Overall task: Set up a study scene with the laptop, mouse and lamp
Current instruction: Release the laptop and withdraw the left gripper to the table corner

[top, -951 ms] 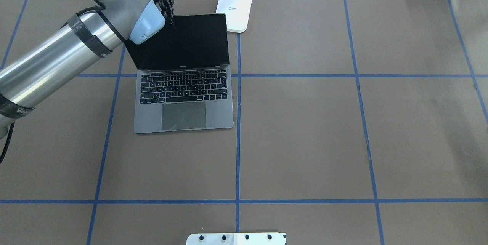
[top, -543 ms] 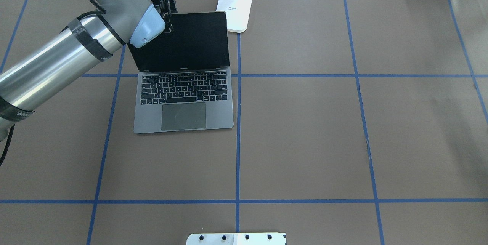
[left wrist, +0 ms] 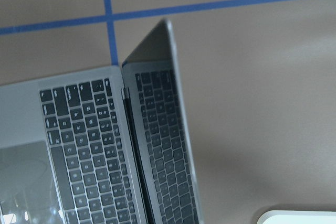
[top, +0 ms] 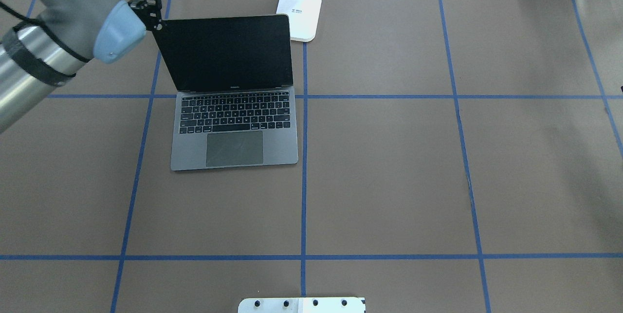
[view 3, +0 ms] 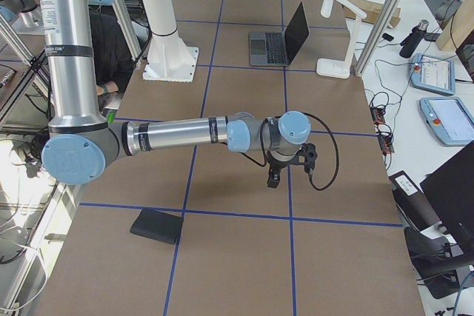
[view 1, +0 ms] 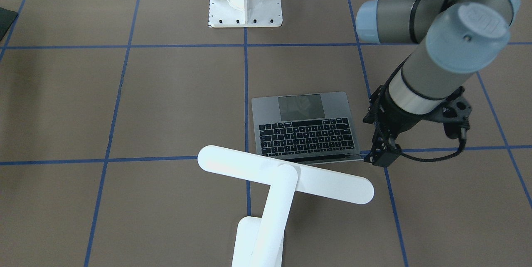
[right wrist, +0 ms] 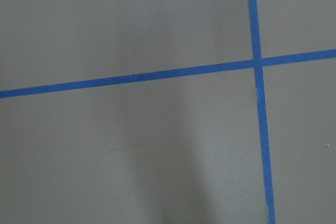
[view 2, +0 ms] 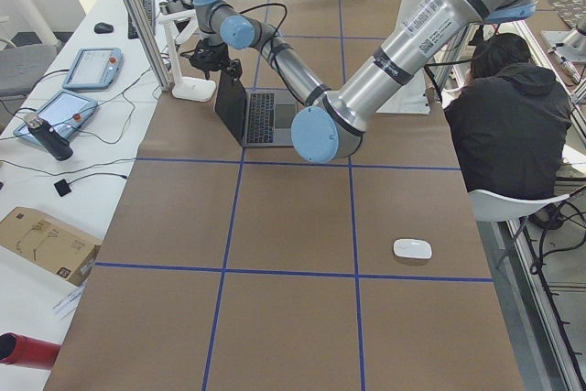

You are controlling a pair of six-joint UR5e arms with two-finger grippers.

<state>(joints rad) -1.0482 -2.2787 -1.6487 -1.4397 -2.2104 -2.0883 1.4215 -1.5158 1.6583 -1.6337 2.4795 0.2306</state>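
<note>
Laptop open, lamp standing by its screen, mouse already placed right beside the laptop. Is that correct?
One part is wrong. The mouse is not beside the laptop. It lies well apart from it, toward the table's end on the robot's left, as the exterior left view shows. The laptop is open, and the lamp does stand by its screen.

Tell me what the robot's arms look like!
Both are shiny silver tubes with grey joints and pale blue round caps. The left arm wears black tape bands; a black cable loops off the right arm. The fingers are black.
</note>
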